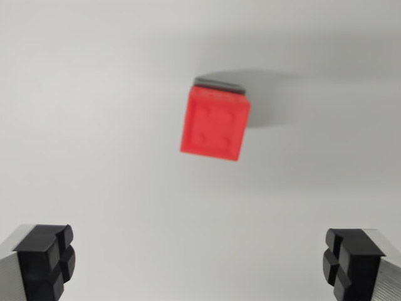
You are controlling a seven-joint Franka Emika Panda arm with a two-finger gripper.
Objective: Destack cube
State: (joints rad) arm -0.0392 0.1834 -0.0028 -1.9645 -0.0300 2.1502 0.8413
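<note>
Gripper (200,263) fingers stand wide apart, one black pad (47,257) at the near left corner of the wrist view and the other at the near right corner, and nothing is between them. We look down on a red cube (214,123) that sits on top of a darker, grey block (218,83), of which only a thin edge shows at the far side. Both rest on the plain white bench (94,125), and a soft shadow falls to the right of them. We judge that the task is at its beginning: the stack is not yet taken apart and the red cube is not yet grasped. The cube lies far from the pads, close to the middle line between them but a little to the right, and it is turned slightly against the line of the fingers. We would need to descend and centre over it before closing.
</note>
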